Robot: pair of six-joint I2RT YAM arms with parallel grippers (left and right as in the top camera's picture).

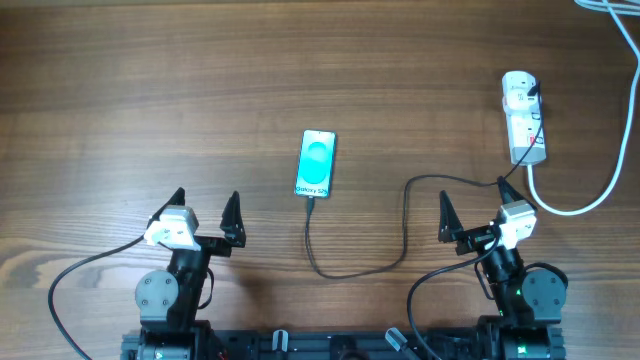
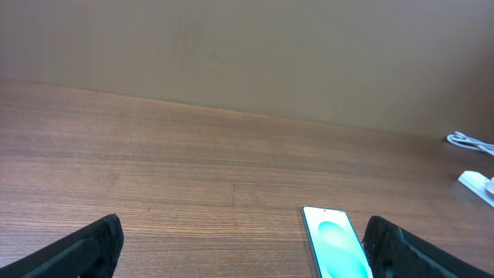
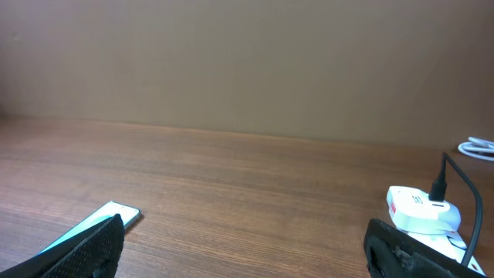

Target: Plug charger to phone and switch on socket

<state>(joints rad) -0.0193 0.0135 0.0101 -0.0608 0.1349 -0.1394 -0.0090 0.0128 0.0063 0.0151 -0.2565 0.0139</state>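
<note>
Left gripper [image 1: 205, 207]: hanging wide, empty.
Right gripper [image 1: 472, 203]: gaping likewise.
Charger [image 1: 404, 215]: trailing from phone [image 1: 316, 163] to socket [image 1: 523, 118], showing whole overhead only.

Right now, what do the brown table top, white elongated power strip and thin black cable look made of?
Brown table top: wood or wood-look laminate, matte; visible grain lines. White elongated power strip: moulded plastic, smooth, rounded edges. Thin black cable: likely rubbery plastic sheath; it lies in loose curves.
</note>
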